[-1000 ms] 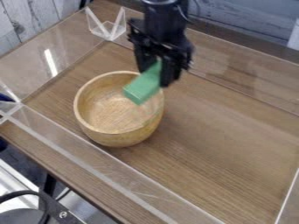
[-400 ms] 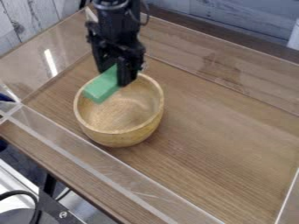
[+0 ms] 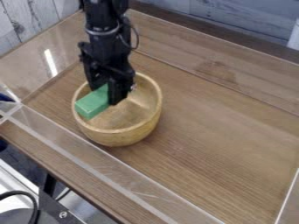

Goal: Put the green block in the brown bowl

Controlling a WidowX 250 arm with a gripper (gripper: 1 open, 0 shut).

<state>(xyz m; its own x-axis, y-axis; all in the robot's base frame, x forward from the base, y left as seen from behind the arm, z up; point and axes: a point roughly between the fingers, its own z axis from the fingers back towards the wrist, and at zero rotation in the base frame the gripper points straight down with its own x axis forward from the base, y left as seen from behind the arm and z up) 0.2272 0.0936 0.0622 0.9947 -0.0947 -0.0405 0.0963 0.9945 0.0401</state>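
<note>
The brown bowl (image 3: 131,125), round light tan wood, sits on the table left of centre. My gripper (image 3: 107,87) hangs straight down over the bowl's left inner side, its black fingers shut on the green block (image 3: 93,103). The block is a bright green bar, tilted, its lower end reaching down to the bowl's left rim. Whether the block touches the rim I cannot tell. The block's upper end is hidden between the fingers.
A clear plastic wall (image 3: 70,157) runs along the front and left edges of the wooden table (image 3: 222,114). Another clear panel (image 3: 176,35) borders the back. Black cables (image 3: 24,210) lie below the front left corner.
My gripper has carried the green block leftward from over the bowl's right side and then lowered it toward the bowl's left inner side. The bowl has not moved.
</note>
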